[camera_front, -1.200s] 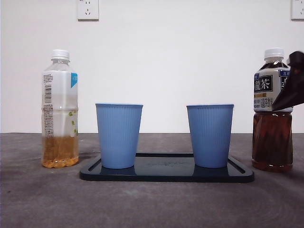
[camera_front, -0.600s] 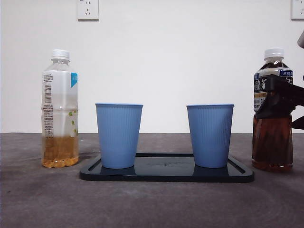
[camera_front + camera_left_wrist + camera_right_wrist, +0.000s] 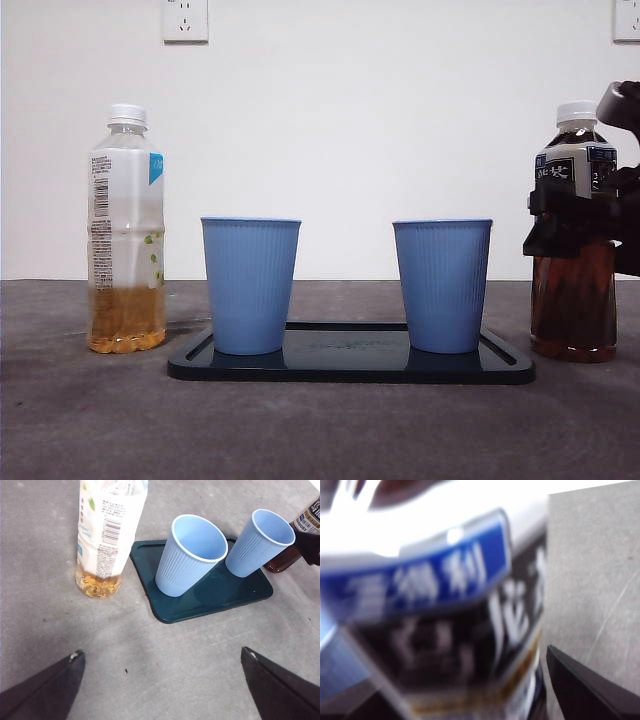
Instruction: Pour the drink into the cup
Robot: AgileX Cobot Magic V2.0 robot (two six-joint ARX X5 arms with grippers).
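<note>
A dark tea bottle [image 3: 572, 300] with a white cap stands upright on the table at the far right. My right gripper [image 3: 575, 215] is shut on it at label height. The right wrist view is filled by the blurred label of this bottle [image 3: 435, 605]. Two blue cups, left [image 3: 250, 285] and right [image 3: 442, 285], stand upright and empty on a dark tray [image 3: 350, 370]. My left gripper [image 3: 162, 655] hangs open over the near table with nothing between its jaws. From there I see the cups [image 3: 190, 555] [image 3: 260, 542] and the dark bottle [image 3: 280, 562].
A clear bottle [image 3: 126, 230] with a little amber drink stands at the far left, beside the tray [image 3: 210, 600]. A white wall with sockets [image 3: 185, 20] rises behind the table.
The right gripper came down from beside the dark bottle's neck and closed around its label. The bottle did not turn. Cups and clear bottle did not move.
</note>
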